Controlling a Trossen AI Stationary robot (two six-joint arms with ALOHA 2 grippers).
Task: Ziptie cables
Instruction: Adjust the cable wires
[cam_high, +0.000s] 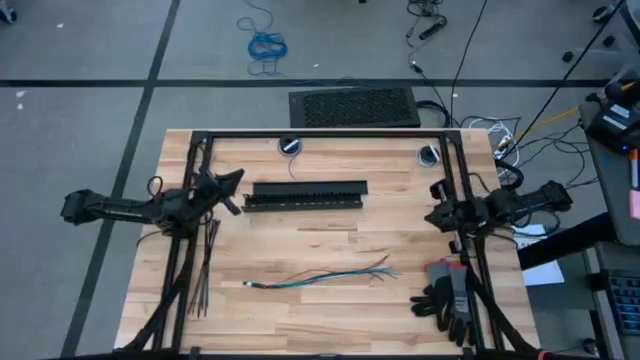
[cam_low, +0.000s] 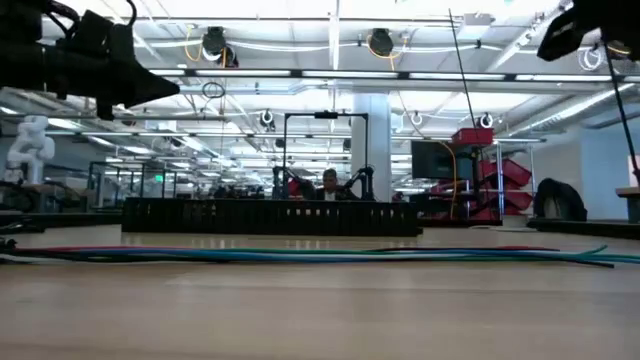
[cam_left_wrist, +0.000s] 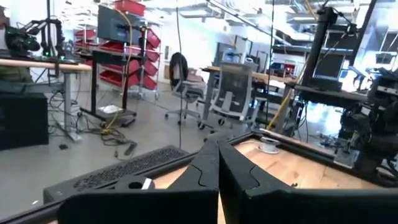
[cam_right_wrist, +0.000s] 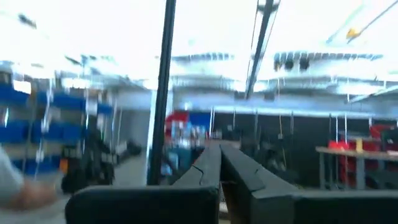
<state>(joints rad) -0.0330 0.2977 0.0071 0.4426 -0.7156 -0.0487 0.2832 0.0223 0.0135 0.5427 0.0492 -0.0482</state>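
Fingers pressed together with nothing between them: that is how we see both grippers in their wrist views. The cables (cam_high: 320, 276) lie flat on the wooden table (cam_high: 400, 210), near its front middle, dark joined end toward the left and splayed ends toward the right. The zipties (cam_high: 205, 265) lie in a loose bunch at the table's left side, well apart from the cables. We find the left gripper (cam_high: 236, 180) raised above the zipties' far end, beside the long black bar (cam_high: 305, 194). The right gripper (cam_high: 432, 214) hangs at the right edge, with dark gloves (cam_high: 445, 298) nearer the front.
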